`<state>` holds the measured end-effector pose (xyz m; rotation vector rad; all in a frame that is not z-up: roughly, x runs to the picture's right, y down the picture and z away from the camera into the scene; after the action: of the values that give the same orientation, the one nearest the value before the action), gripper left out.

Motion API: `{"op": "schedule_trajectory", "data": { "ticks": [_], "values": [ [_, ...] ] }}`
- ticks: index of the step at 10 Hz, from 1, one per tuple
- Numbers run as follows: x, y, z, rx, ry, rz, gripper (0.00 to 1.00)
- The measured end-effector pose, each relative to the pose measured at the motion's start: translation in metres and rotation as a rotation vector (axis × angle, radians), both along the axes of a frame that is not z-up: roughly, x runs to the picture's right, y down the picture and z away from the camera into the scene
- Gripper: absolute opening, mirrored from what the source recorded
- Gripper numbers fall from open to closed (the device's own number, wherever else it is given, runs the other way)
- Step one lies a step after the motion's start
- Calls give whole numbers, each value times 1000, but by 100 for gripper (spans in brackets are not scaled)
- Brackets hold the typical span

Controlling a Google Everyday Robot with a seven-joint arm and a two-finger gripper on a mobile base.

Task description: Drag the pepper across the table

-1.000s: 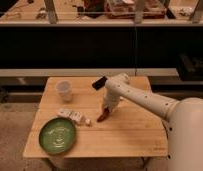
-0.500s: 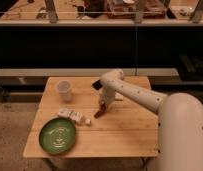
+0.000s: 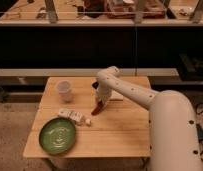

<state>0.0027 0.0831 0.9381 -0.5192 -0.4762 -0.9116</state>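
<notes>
The light wooden slatted table (image 3: 120, 131) fills the lower middle of the frame, and the robot's white arm (image 3: 132, 92) reaches over it from the lower right, bending at a rounded joint near the table's far edge and pointing down toward the centre of the tabletop. The gripper (image 3: 100, 102) hangs at the end of that arm, just above the wood near the middle of the frame, pinching the pepper. The pepper, a small dark red-brown sliver, is held in the gripper tip, slanting down toward the left. Just to its lower left sits a small white packet-like object (image 3: 74, 116) (its markings are too faint to read), lying flat and near but apart from the pepper. Below that, in the lower left of the tabletop, rests a green plate (image 3: 57, 136). A pale cup (image 3: 64, 91) stands upright toward the upper left of the table. Part of a black phone (image 3: 95, 86) shows beside the arm near the far edge.
</notes>
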Motion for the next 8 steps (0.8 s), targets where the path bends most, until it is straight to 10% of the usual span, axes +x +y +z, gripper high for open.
{"op": "schedule_trajectory", "data": {
  "ticks": [8],
  "values": [
    [-31, -16, 21, 1, -35, -38, 18]
  ]
}}
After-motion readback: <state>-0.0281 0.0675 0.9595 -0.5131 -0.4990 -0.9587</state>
